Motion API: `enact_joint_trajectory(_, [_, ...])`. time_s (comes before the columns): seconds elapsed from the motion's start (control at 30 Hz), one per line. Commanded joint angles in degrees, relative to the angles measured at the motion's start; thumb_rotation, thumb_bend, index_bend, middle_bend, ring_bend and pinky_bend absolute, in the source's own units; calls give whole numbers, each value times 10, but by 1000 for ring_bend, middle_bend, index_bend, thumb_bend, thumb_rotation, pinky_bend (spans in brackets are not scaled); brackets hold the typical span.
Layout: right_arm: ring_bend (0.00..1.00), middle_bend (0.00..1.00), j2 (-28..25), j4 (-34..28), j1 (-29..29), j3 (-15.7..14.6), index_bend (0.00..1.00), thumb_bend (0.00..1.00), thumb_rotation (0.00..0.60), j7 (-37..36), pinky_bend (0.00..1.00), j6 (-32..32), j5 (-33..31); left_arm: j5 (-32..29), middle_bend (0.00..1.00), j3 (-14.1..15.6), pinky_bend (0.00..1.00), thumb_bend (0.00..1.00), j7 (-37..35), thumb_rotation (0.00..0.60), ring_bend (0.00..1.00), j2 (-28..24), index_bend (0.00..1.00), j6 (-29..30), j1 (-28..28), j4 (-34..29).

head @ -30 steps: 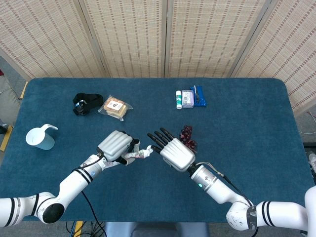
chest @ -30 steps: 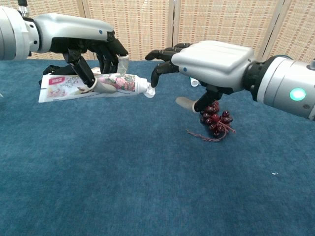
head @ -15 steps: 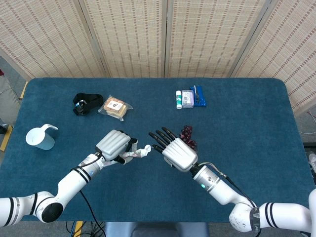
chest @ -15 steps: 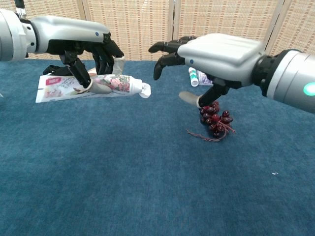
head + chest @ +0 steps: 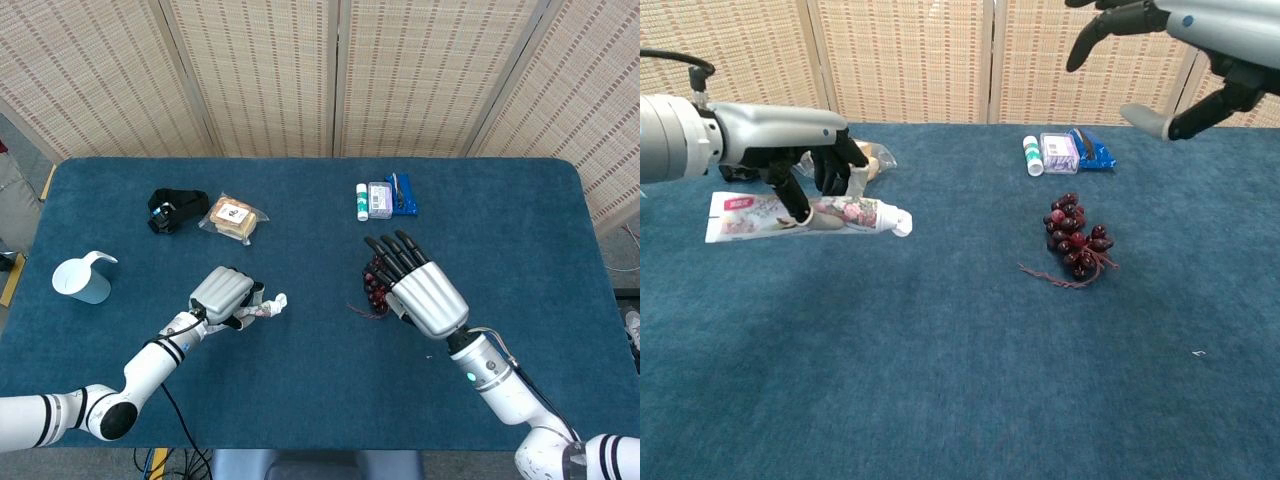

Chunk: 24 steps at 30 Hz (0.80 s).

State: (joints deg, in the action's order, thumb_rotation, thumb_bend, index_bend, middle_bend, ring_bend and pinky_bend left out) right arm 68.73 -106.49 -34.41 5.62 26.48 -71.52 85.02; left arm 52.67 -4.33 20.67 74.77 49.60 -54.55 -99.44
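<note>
Change: right hand (image 5: pixel 425 297) lifted up and away from the tube's cap since a second ago; left hand (image 5: pixel 805 160) drawn back leftward and lower with the tube.
Left hand: closed around one tube (image 5: pixel 805 214), thumb on the near side, fingers on the far side; tube level just above the table (image 5: pixel 940 380), cap pointing right.
Right hand: empty, fingers spread wide, raised above one bunch of grapes (image 5: pixel 1076 236); well apart from the tube.
Grapes: lying on the cloth, stem trailing left.
Far edge, middle: one small white bottle (image 5: pixel 361 202), one clear box (image 5: pixel 379 199), one blue packet (image 5: pixel 403 194), side by side.
Far left: one black strap (image 5: pixel 176 209), one wrapped snack (image 5: pixel 234 217) touching it.
Left edge: one cup (image 5: pixel 82 277).
</note>
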Motion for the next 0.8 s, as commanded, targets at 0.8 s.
enact_joint_trajectory(0.8, [0,14,-82,19,128,-27,217,387,600,-52,0,-75,-42,95,315,37,251,371,-60,600,148,1,254,203,169,40])
